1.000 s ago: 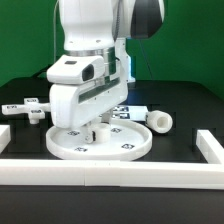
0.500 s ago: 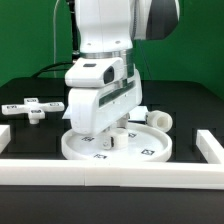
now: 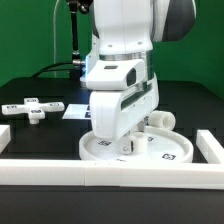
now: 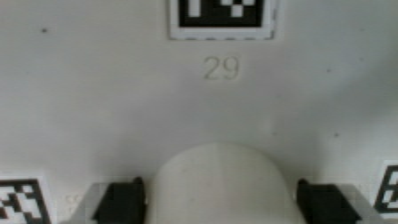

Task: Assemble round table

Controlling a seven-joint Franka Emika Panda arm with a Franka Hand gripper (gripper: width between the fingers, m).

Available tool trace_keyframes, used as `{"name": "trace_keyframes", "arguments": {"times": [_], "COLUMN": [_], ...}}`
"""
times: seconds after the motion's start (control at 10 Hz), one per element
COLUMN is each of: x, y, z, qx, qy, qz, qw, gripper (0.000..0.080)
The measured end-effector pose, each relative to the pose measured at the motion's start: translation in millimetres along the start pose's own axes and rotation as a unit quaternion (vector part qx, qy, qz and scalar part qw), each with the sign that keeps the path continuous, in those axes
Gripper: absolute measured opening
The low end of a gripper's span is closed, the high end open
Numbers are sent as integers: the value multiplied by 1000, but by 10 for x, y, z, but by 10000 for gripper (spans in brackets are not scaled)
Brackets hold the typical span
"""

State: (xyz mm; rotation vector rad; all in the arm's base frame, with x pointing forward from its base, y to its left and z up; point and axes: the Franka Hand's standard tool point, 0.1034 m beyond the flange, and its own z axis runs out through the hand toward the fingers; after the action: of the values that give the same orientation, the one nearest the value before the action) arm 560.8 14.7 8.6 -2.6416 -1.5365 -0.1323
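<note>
Nearest the camera, a long white rail [image 3: 60, 172] runs across the black surface [image 3: 30, 145]. Just behind it lies the disc [image 3: 170, 152], flat, tags facing up, towards the exterior view's right. The end effector [image 3: 127, 143] is down on the disc. The arm's bulky white body hides part of the disc's far side from the exterior view.

The wrist view shows the dark fingers [image 4: 121, 200] closed partway, pressed against either side of a rounded white hub [image 4: 217, 175] that rises from the disc's face [image 4: 107, 90]. A tag [image 4: 222, 20] sits beyond it, with the number 29 printed beneath.

A short rail end [image 3: 210, 145] stands near the disc's rim at the exterior view's right. Another [image 3: 5, 133] lies at the left edge.

The leg [image 3: 162, 120] lies just behind the disc's far rim; contact cannot be told. The foot [image 3: 32, 108] rests well apart at the exterior view's left, near the marker board [image 3: 75, 110].
</note>
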Motion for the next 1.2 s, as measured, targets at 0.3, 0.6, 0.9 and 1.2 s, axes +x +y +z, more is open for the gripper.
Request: {"name": "trace_keyframes", "arguments": {"times": [0.3,0.6,0.9,1.2], "x": [164,167,163,95], "y": [-63,-63,-63,-161], "z": [20,21,22,-200], "qx": [2,2,2,-13], "qy": [3,1,1,3], "qz": [5,14,15,51], "qw": [1000,1000,1000,999], "gripper": [410,410,410,640]}}
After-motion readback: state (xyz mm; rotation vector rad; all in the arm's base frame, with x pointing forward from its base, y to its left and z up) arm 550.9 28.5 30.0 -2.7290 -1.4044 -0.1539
